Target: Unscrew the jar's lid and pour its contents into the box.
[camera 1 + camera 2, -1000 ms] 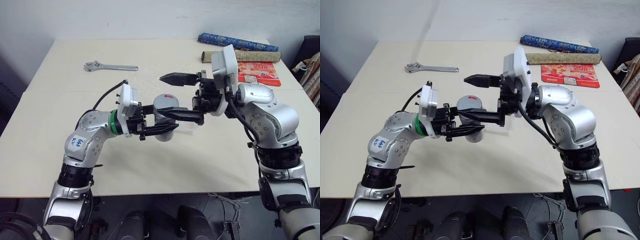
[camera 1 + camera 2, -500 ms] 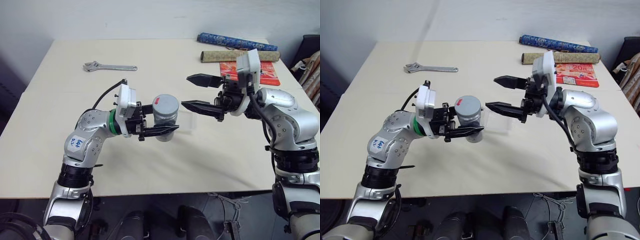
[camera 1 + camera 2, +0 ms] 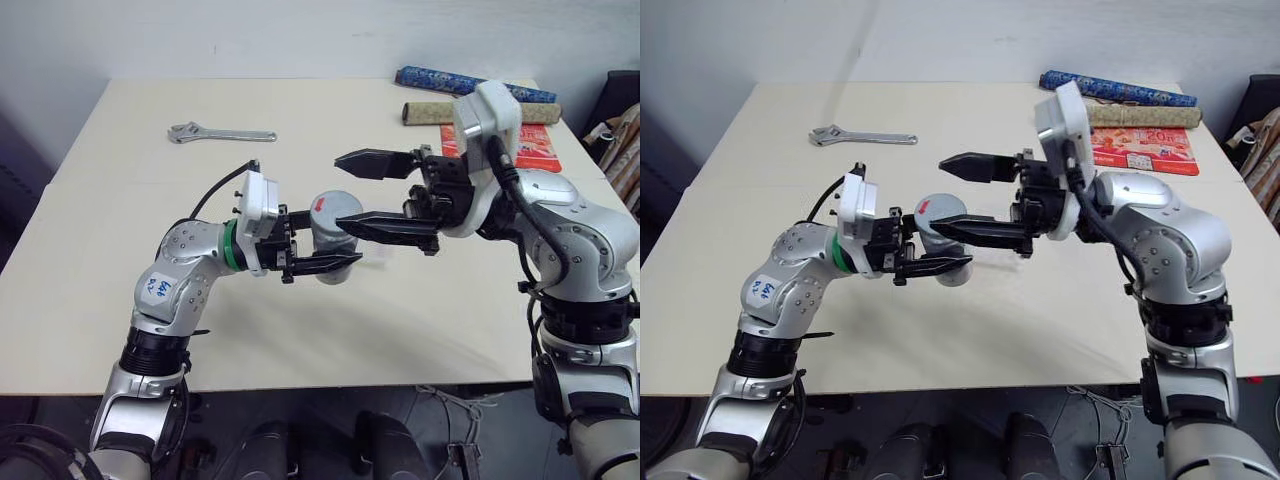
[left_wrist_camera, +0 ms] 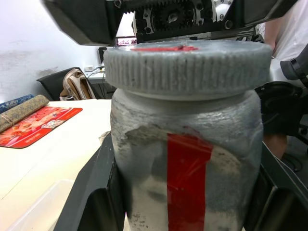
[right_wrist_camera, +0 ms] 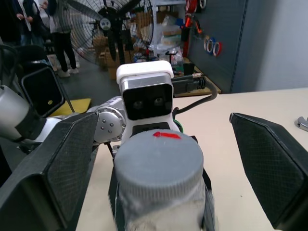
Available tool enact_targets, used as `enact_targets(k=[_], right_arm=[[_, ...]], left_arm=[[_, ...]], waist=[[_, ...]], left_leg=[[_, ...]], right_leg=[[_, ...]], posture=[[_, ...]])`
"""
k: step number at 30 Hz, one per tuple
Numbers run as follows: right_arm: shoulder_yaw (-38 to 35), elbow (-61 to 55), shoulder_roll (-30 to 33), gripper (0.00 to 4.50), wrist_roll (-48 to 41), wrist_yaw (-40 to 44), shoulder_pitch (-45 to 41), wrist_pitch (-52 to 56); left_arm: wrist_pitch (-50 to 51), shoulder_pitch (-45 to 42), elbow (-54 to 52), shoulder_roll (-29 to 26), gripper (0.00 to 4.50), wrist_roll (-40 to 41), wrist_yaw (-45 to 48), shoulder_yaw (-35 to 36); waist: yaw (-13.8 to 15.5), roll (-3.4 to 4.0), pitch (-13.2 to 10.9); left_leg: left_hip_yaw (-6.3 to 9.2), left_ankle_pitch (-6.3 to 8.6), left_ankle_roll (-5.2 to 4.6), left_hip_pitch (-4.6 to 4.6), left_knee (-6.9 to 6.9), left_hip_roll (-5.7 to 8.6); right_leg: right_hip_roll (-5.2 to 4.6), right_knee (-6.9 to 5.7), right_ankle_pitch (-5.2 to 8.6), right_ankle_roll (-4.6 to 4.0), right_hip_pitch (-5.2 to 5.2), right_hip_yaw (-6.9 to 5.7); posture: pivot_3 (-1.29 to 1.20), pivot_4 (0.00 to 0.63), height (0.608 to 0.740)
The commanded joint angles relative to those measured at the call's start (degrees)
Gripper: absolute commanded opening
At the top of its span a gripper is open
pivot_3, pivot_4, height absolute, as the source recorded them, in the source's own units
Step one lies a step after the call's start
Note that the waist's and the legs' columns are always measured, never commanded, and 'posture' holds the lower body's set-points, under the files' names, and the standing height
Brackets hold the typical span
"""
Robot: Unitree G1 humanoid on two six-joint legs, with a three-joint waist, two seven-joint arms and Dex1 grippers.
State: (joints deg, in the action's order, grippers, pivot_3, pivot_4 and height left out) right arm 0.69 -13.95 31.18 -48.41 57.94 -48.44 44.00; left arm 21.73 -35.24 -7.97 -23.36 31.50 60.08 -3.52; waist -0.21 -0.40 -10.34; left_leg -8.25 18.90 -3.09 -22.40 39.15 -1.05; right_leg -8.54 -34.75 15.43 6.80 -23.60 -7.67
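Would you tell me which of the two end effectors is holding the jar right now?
The left end effector: it is shut on the jar, while the right end effector stands open around the lid.

The right gripper [image 5: 168, 168] has both black fingers [image 5: 57, 168] spread wide, one on each side of the lid [image 5: 159, 161], not touching it. The grey ribbed lid, marked red at its far edge, sits on the jar [image 5: 161, 214]. The left gripper [image 5: 144, 108] clamps the jar from the left.
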Motion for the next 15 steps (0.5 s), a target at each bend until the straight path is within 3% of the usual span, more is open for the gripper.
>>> enact_targets(k=[1,10,13,15], right_arm=[[1.5,-1.9,-0.6,4.47,2.1,-1.2,-1.4,-1.2],[2.6,-1.6,-1.2,4.47,4.9,0.3,-1.1,-3.6],[2.2,-1.5,-2.0,3.86,4.7,0.2,-1.0,-4.2],[2.2,-1.5,-2.2,3.18,4.6,0.5,-0.9,-4.3]], left_arm=[[-1.0,-0.1,-0.9,0.3,2.35,0.0,0.1,-0.3],[-0.4,0.1,-1.5,0.1,2.35,0.2,-0.1,-0.2],[-0.3,0.1,-1.6,0.1,2.35,0.2,-0.3,-0.2],[-0.3,0.0,-1.6,0.1,2.35,0.2,-0.3,-0.2]], waist=[[0.0,0.00,0.0],[0.0,0.00,0.0],[0.0,0.00,0.0],[0.0,0.00,0.0]], left_leg=[[0.00,0.00,0.00,0.00,0.00,0.00],[-0.01,0.00,0.00,-0.01,0.00,0.02],[0.00,0.00,0.00,0.00,0.00,0.01],[-0.01,0.00,0.00,0.00,0.00,0.01]], right_leg=[[0.00,0.00,0.00,0.00,-0.01,0.01],[0.00,0.00,0.00,0.00,0.00,0.00],[0.00,0.00,0.00,0.00,-0.01,0.00],[0.00,0.00,0.00,0.00,-0.01,0.00]], posture=[[0.00,0.150,0.740],[0.00,0.150,0.740],[0.00,0.150,0.740],[0.00,0.150,0.740]])
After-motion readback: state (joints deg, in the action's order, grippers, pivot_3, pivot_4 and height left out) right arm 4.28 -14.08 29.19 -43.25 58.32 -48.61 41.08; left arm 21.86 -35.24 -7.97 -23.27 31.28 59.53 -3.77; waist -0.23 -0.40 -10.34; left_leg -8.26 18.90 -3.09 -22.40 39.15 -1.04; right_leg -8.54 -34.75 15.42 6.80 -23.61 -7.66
